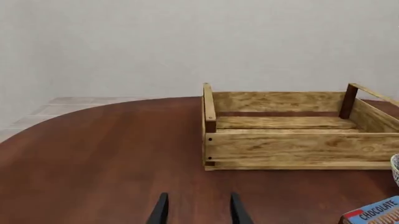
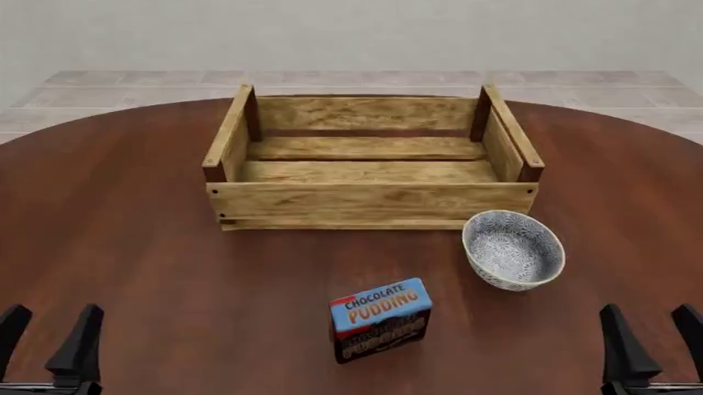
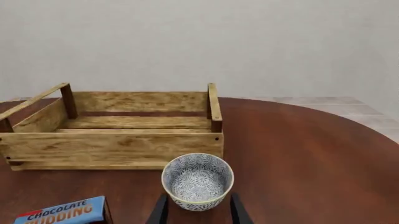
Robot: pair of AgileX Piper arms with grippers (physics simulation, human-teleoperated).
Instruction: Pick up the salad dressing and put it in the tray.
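No salad dressing showed in any view, so both tools, left (image 2: pixel 46 329) and right (image 2: pixel 650 329), gaped empty at the frame's lower corners and would best search before reaching for the tray (image 2: pixel 374 200).

Rough pale-wood tray (image 2: pixel 371 200), glossy reddish wood table (image 2: pixel 143 271), glazed patterned bowl (image 2: pixel 513 249), printed pudding box (image 2: pixel 380 319).

a round table (image 2: pixel 132 247) of dark reddish-brown wood, glossy, with fine grain, fills most of the front view. beyond its far edge lies a floor (image 2: pixel 121 86) of pale beige tiles with thin joints. behind that stands a plain off-white wall (image 2: pixel 351 33), bare and evenly lit. light is soft, shadows faint.
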